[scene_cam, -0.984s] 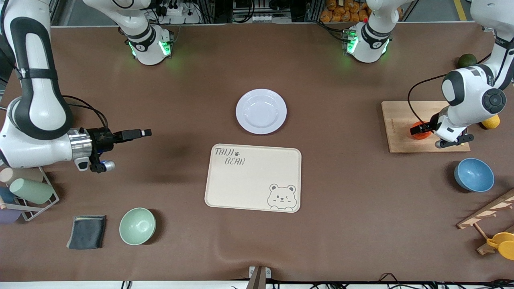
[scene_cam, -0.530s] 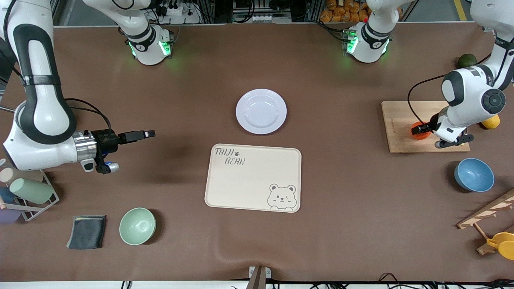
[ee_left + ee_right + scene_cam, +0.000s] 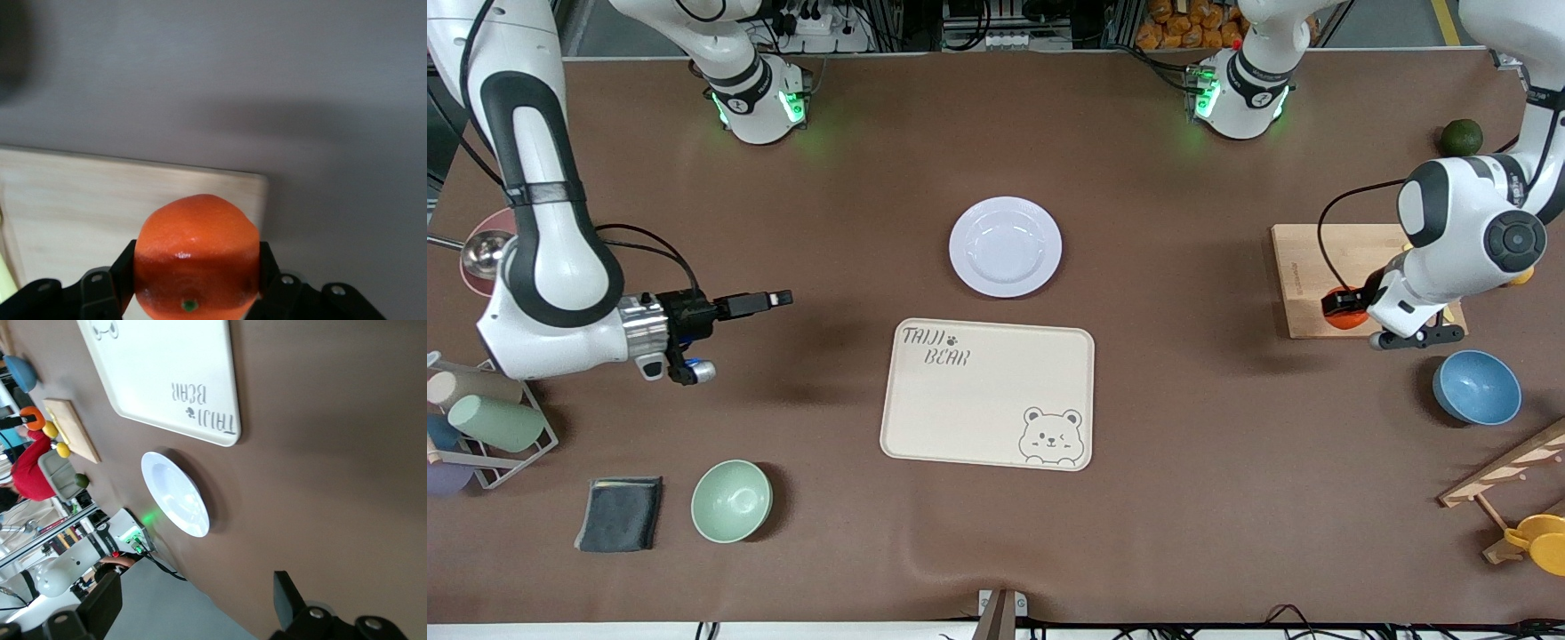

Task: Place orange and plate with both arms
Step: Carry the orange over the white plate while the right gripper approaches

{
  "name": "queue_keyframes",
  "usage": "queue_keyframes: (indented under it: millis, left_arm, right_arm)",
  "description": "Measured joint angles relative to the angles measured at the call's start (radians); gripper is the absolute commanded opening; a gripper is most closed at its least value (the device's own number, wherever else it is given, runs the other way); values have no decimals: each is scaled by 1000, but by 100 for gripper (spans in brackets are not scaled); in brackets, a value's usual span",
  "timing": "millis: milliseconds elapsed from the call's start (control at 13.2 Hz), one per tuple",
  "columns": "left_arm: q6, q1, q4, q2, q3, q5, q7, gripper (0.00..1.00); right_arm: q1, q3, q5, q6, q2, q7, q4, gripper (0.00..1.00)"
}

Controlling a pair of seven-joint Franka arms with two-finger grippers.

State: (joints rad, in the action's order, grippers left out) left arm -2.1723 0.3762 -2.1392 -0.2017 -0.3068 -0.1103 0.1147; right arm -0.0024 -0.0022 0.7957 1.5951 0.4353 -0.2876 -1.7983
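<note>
My left gripper (image 3: 1336,304) is clamped on the orange (image 3: 196,257), lifted over the cutting board (image 3: 1303,276) corner. Right gripper (image 3: 769,300) open over bare table, plate (image 3: 1005,246) at its 2 o'clock, untouched. Orange picked; both placements left.

"TAIJI BEAR" on the cream tray (image 3: 987,396)

The brown counter (image 3: 1192,498) carries a white plate (image 3: 1005,246) at centre. A cream tray (image 3: 987,394) lies at the plate's 6 o'clock, a wooden board (image 3: 1307,267) at 3 o'clock.
</note>
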Motion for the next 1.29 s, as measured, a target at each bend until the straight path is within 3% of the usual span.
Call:
queue_keyframes:
  millis: [227,454,908,1287]
  left_arm:
    - [179,-6,149,9,-177,44,193,13]
    - [199,-61,176,6,-316,47,417,13]
    - [196,-347,251,-77,-331,52,781,14]
    - [141,-525,262,-174,-330,52,997,14]
  right_arm:
    - [18,0,49,65,4,-79,-83,100]
    - [31,1,60,82,5,-93,-110,100]
    - [111,4,131,200,4,-126,-181,100]
    - [137,4,211,251,4,-233,-250,100]
